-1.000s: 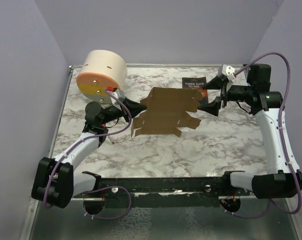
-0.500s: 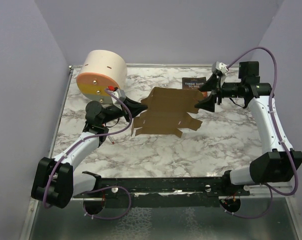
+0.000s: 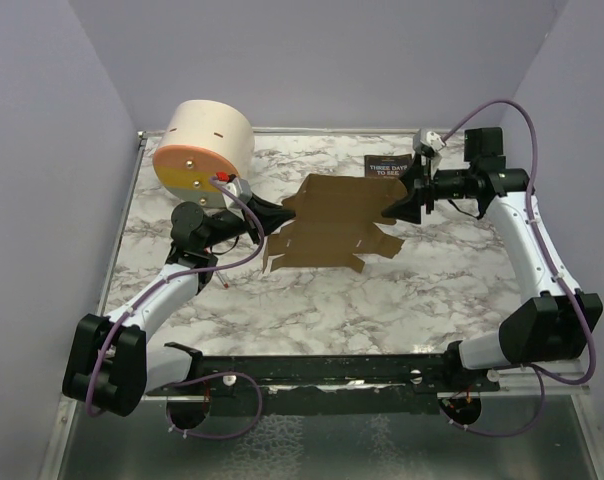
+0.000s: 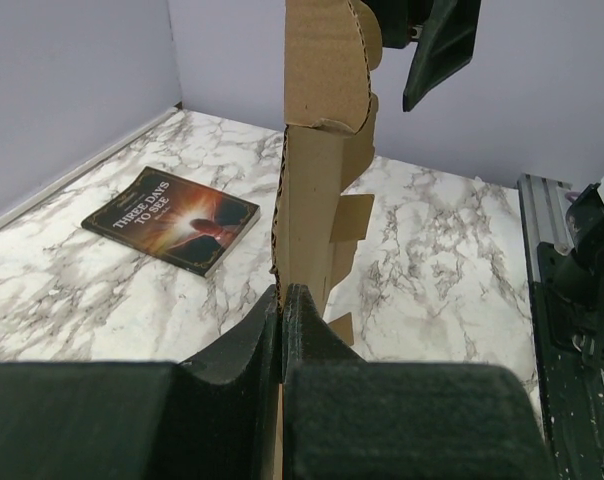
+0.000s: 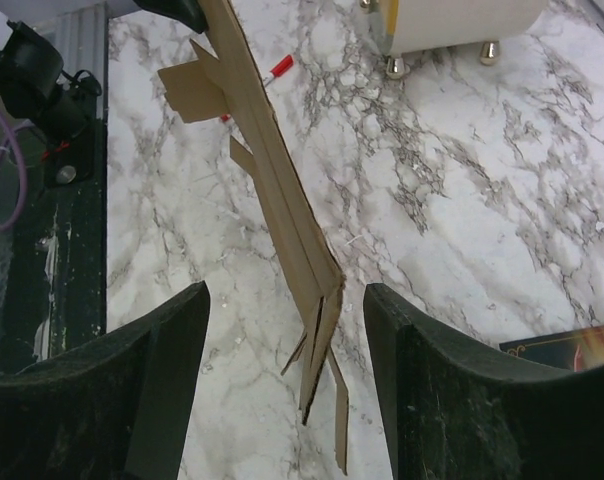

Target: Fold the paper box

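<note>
Toward the back of the bench (image 3: 382, 300), the paper box (image 3: 332, 220) is a flat sheet, its left edge clenched in the left claw (image 3: 284, 212). The right claw (image 3: 400, 198) is released, its fingers straddling the sheet's right edge without touching. A dark book (image 3: 387, 166) lies just behind it, and a cream cylinder (image 3: 204, 145) sits far left.

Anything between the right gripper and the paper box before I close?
Nothing visible does. The edge of the paper box sits in the gap of the right gripper; the book lies off to one side.

I see matt brown cardboard in the paper box (image 3: 332, 225), a glossy-covered paperback book (image 4: 172, 218), a smooth marble-patterned bench (image 3: 382, 300).
</note>
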Robot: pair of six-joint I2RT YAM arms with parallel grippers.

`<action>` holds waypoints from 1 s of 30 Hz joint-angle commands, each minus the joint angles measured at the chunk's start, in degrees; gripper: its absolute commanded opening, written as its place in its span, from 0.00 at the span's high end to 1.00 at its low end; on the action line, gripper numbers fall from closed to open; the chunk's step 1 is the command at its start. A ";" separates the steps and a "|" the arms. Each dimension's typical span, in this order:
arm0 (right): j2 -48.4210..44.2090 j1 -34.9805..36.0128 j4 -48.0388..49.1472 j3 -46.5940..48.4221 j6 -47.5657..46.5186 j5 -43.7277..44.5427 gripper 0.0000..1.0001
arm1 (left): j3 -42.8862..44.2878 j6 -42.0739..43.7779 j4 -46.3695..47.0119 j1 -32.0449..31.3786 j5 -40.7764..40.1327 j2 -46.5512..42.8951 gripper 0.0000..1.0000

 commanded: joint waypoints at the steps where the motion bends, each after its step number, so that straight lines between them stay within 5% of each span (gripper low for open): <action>1: 0.30 1.19 4.64 -1.05 2.11 -1.82 0.37 | 1.52 -0.10 2.38 -0.20 1.31 0.02 1.00; 21: 1.10 2.25 6.00 -1.18 1.68 -2.33 0.59 | 1.60 -0.58 3.09 -0.27 1.98 0.54 1.00; 30: 0.73 2.42 5.31 -1.66 0.47 -2.45 0.76 | 1.69 -0.50 2.94 -0.26 1.88 0.64 1.00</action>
